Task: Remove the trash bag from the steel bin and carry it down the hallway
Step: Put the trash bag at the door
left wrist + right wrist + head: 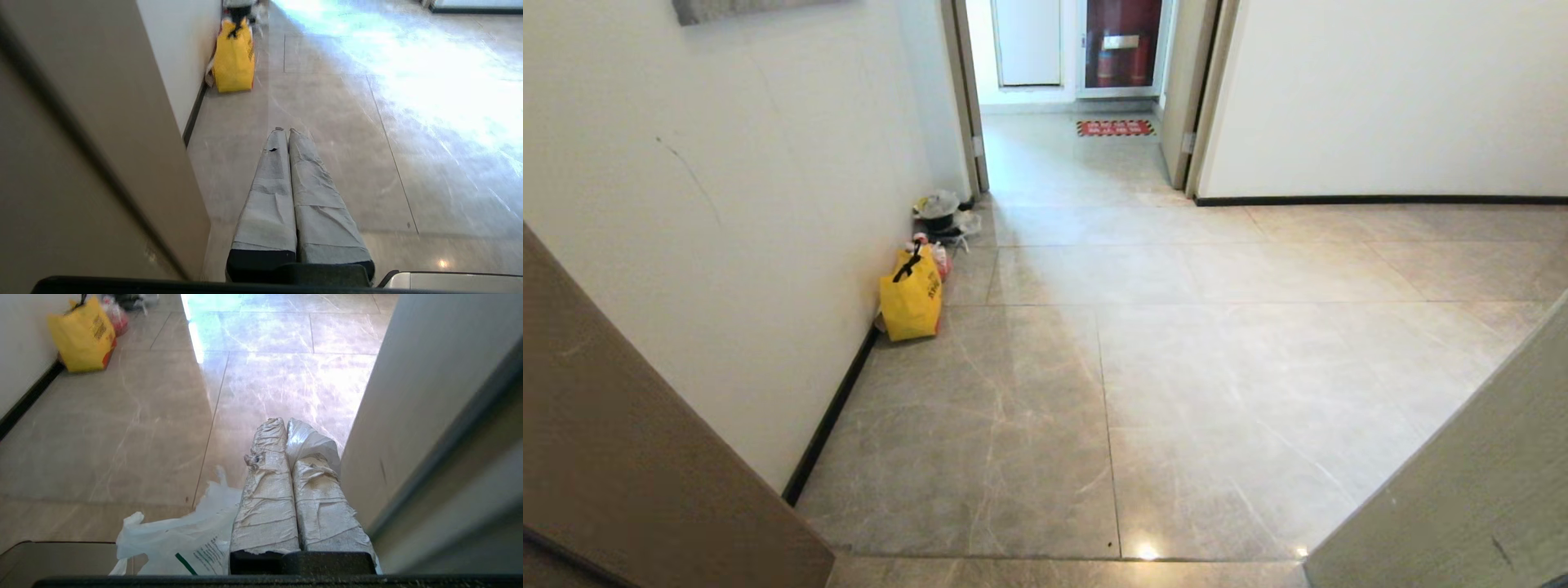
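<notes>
Wide hallway (1176,367) between door edges, seemingly.

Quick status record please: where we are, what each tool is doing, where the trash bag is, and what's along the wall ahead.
place: doorway onto hallway floor
right tool: shut on trash bag, plastic pinched between its fingers
left tool: shut, holding nothing
trash bag: hangs beside the right tool, above the floor
left wall: yellow bag upright by the baseboard, more bags behind it
far end: open doorway, red mat
</notes>
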{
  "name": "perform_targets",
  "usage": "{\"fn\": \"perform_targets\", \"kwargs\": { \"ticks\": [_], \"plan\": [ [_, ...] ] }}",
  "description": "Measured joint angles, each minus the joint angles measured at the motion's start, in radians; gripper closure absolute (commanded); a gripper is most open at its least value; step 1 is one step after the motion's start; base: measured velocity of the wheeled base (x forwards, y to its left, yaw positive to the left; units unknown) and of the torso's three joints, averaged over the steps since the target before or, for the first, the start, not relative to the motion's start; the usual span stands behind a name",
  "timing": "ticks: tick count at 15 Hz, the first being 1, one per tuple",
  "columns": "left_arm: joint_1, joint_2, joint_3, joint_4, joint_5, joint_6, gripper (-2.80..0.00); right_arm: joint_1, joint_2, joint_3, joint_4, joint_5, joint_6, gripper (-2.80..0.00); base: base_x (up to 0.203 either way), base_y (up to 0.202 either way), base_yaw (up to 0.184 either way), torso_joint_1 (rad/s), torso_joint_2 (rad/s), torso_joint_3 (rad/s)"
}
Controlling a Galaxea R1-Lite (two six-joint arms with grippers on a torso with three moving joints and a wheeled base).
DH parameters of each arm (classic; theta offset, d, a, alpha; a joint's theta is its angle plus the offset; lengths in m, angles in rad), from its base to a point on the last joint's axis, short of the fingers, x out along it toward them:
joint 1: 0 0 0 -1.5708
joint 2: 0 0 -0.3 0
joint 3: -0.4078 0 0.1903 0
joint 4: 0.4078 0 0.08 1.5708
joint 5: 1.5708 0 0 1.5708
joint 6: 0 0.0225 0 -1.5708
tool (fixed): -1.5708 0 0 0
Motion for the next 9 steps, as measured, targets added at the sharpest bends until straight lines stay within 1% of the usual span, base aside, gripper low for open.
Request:
{"fn": "perform_targets", "kwargs": {
  "ticks": [9],
  "plan": [
    [0.000,0.000,0.000,0.001,-0.001,-0.001,0.00,0.000,0.000,0.000,0.000,0.001,0.000,0.00,0.192,0.000,0.001,0.005,0.00,0.002]
  ]
}}
